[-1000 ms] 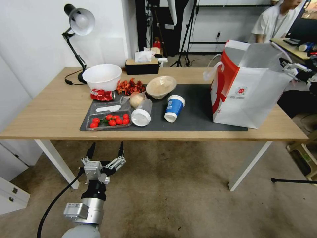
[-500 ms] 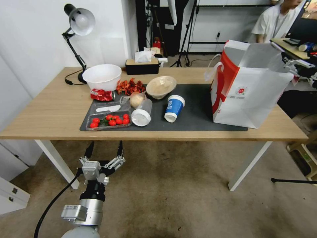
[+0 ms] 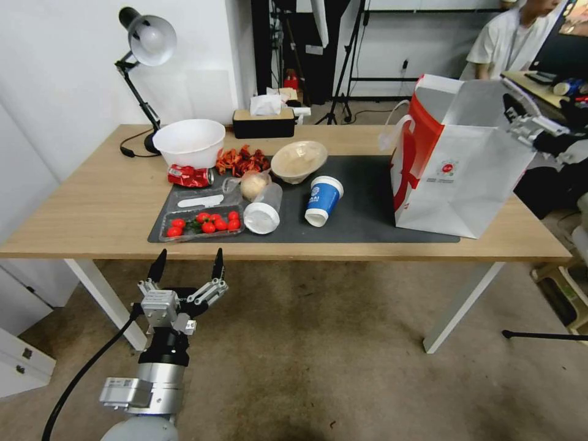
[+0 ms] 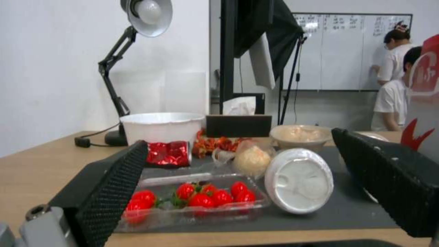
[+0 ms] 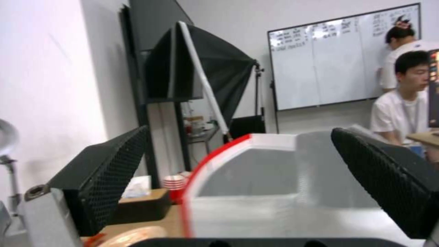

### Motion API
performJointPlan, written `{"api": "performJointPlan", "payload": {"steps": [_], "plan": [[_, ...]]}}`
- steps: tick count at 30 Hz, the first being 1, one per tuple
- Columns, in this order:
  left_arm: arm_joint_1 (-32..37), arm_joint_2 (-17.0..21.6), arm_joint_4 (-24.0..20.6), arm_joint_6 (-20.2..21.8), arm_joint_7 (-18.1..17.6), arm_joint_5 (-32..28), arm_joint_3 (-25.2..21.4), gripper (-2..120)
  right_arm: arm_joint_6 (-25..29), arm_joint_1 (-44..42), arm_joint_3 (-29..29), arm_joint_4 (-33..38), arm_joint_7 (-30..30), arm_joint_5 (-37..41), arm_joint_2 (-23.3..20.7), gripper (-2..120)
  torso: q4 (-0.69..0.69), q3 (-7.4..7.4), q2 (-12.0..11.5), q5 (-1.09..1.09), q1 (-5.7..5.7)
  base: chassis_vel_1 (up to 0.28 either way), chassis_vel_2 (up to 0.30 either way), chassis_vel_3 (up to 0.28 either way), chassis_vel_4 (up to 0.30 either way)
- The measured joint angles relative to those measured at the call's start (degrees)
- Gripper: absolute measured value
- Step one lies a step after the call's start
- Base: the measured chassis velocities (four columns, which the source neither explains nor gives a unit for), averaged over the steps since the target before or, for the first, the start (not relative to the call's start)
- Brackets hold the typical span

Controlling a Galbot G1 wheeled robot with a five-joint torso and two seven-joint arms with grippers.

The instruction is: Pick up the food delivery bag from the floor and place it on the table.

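Observation:
The white-and-red food delivery bag (image 3: 465,171) stands upright on the right end of the light-wood table (image 3: 92,208), partly on the dark grey mat, its silver-lined top open. My right gripper (image 3: 520,121) is open at the bag's upper right rim; in the right wrist view its fingers (image 5: 105,171) are spread, with the bag's open top (image 5: 256,185) ahead of them. My left gripper (image 3: 188,260) is open and holds nothing, low over the brownish floor (image 3: 337,349) just before the table's front edge. The left wrist view looks across the tabletop between the left gripper's fingers (image 4: 109,188).
On the mat lie a tray of red fruit (image 3: 202,223), a lidded clear cup (image 3: 263,214), a blue cup (image 3: 323,200) and a beige bowl (image 3: 298,160). Behind stand a white bowl (image 3: 190,141), a desk lamp (image 3: 147,43) and a tissue box (image 3: 263,122). A white cabinet (image 3: 18,361) stands left.
My left gripper has risen toward the table's front edge. My right gripper has shifted a little left, closer to the bag's rim. The bag has not moved.

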Motion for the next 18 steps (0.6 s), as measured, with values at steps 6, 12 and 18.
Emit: {"api": "performJointPlan", "payload": {"steps": [6, 12, 18], "plan": [[0.22, -0.01, -0.31, 0.0, 0.62, 0.27, -0.05, 100, -0.49, -1.86, -0.73, 4.22, 1.34, -2.5, 3.39, 100, 0.01, 0.0, 0.0, -0.01, 0.0, 0.0, 0.0, 0.0, 0.0], [0.34, -0.19, -0.73, -0.29, 1.53, 0.97, 0.06, 100, -0.93, -9.02, -0.94, 9.06, 1.65, -11.38, 10.41, 100, 0.0, 0.0, 0.0, 0.0, 0.0, 0.0, 0.0, 0.0, 0.0], [0.17, -0.23, -0.36, -0.64, 1.8, 1.43, 0.47, 100, -0.3, -19.17, -3.36, 9.87, 0.44, -26.11, 22.12, 100, -0.01, -0.01, 0.0, 0.01, 0.0, 0.0, 0.0, 0.0, 0.0]]}}
